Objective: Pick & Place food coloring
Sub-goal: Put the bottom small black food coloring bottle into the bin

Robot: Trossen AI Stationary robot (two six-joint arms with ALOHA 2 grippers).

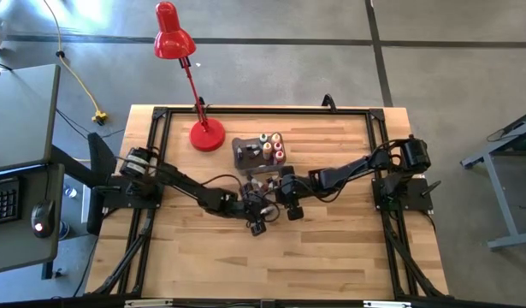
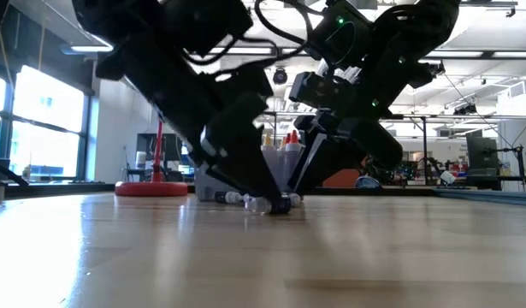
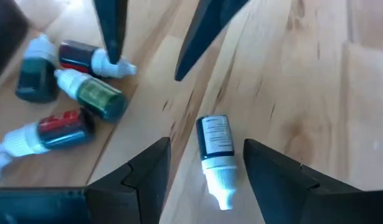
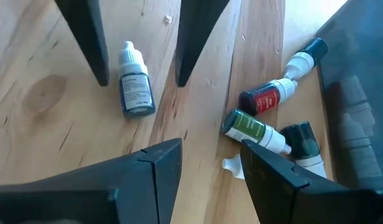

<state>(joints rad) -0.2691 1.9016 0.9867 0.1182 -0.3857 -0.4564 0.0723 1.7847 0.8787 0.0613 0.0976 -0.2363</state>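
The left gripper (image 3: pixel 200 171) is seen lowered to the table (image 1: pixel 348 248), its fingers spread apart on either side of 1 small dark bottle (image 3: pixel 216 149) with a white cap, which lies flat on the wood and is not yet touched. This straddling pose is judged to be a pre-grasp alignment, with the bottle's long axis running between the fingers.

The right gripper (image 4: pixel 210 171) is held just opposite, fingers likewise parted and empty, above the same dark bottle (image 4: pixel 134 87); whether it waits or competes for the bottle cannot be told.

A cluster of 5 loose bottles (image 4: pixel 275 118), red, green and dark, lies on the table near the grey bin (image 1: pixel 245 154). Further bottles (image 1: pixel 271 145) stand upright in the bin, taken to be the destination.

A red desk lamp (image 1: pixel 181 60) stands at the table's far edge.
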